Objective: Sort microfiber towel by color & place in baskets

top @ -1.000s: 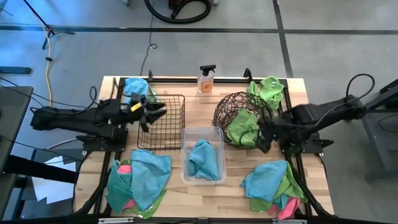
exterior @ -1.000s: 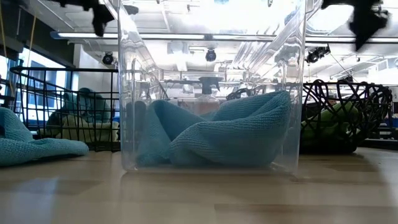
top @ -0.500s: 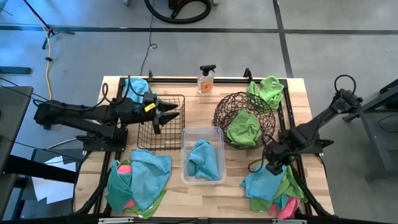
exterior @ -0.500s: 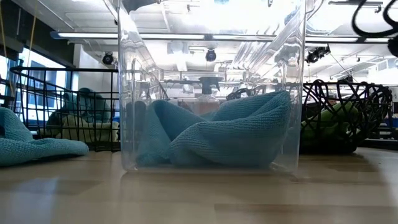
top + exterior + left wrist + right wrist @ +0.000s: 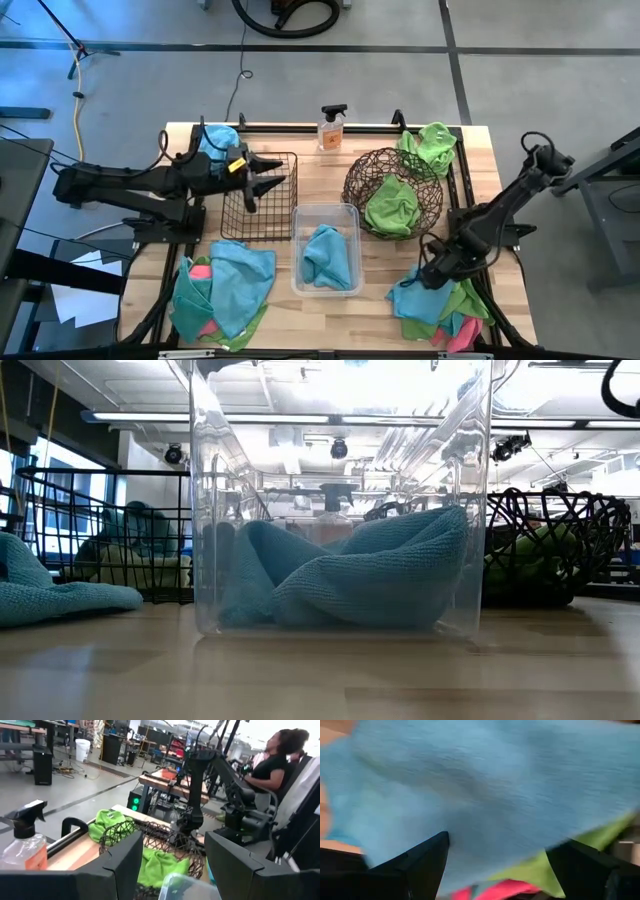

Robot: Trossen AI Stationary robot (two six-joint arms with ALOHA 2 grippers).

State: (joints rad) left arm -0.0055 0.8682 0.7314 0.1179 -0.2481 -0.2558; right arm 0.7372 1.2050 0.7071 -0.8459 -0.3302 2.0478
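My right gripper [image 5: 428,279], fingers spread wide and empty, sits over the teal-blue fuzzy cloth [image 5: 418,295] at lower right, ready to pinch it (clear plastic tub [image 5: 325,213] waits centre); left gripper [image 5: 262,182] part-open, empty.

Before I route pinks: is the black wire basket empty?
Empty: the high view shows only bare wood through the black wire basket; the left gripper hovers over it.

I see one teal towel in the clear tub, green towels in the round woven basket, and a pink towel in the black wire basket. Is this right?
Not quite. The high view shows the wire basket holds no towel. The left gripper hangs open over it. The teal towel in the clear tub and the green towels in the woven basket are as you say.
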